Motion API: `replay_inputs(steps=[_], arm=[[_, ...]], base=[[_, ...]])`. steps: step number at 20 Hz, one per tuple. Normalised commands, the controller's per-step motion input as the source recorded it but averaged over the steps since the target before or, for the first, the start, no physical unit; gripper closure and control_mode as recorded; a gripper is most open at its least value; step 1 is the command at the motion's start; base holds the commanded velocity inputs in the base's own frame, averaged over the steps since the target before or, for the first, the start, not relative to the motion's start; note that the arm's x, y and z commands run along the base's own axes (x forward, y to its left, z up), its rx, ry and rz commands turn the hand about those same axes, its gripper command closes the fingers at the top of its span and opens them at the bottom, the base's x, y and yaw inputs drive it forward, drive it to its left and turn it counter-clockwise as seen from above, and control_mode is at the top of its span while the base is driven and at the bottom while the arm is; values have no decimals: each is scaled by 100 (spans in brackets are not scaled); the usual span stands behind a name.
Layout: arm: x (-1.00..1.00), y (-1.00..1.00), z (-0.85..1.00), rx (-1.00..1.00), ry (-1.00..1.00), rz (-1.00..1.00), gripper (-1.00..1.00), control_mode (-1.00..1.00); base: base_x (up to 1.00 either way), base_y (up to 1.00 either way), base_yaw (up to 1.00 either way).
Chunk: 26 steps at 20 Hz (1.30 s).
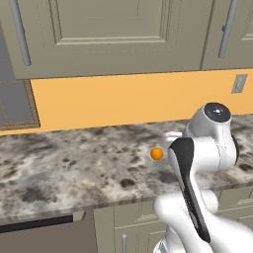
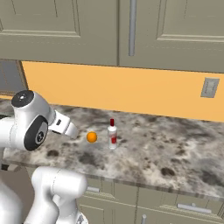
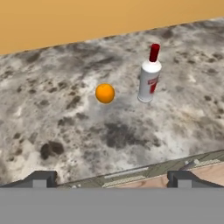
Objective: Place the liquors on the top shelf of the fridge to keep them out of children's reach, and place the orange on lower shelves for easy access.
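Where the speckled grey-and-white stone counter (image 3: 65, 131) runs beneath the plain orange back wall (image 2: 131, 89), a small, smooth, bright orange ball (image 3: 105, 93) rests on the surface, with a pale glass liquor bottle with a red cap and red-marked label (image 3: 149, 78) standing upright just beside it. The two items are close together but apart, not touching; the right base view confirms this, with the orange (image 2: 91, 137) to the left of the bottle (image 2: 112, 135). In the left base view the orange (image 1: 156, 154) sits on the counter just left of the white arm. The gripper (image 3: 112, 178) is held back at the near edge of the counter, well short of both items; its two dark fingertips (image 3: 41, 178) stand spread to their full width and nothing lies between them. Beige panelled upper cupboards (image 2: 87, 30) with bar handles hang above the wall, and a grey wall socket (image 2: 210, 87) is set at the right.
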Motion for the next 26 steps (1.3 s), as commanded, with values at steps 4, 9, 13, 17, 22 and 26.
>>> replay_inputs(steps=[4, 9, 13, 17, 22, 26], arm=[[42, 0, -45, 0, 0, -5, -100, -100], [42, 0, -48, 0, 0, -5, -100, -100], [42, 0, -42, 0, 0, -3, -100, -100], [42, 0, -36, 0, 3, -2, -100, -100], [38, 0, -30, 1, 6, -2, -100, -100], [34, 0, -18, 1, 9, -2, -100, -100]], base=[[0, 0, 0], [0, 0, 0], [0, 0, 0], [0, 0, 0], [0, 0, 0], [0, 0, 0]])
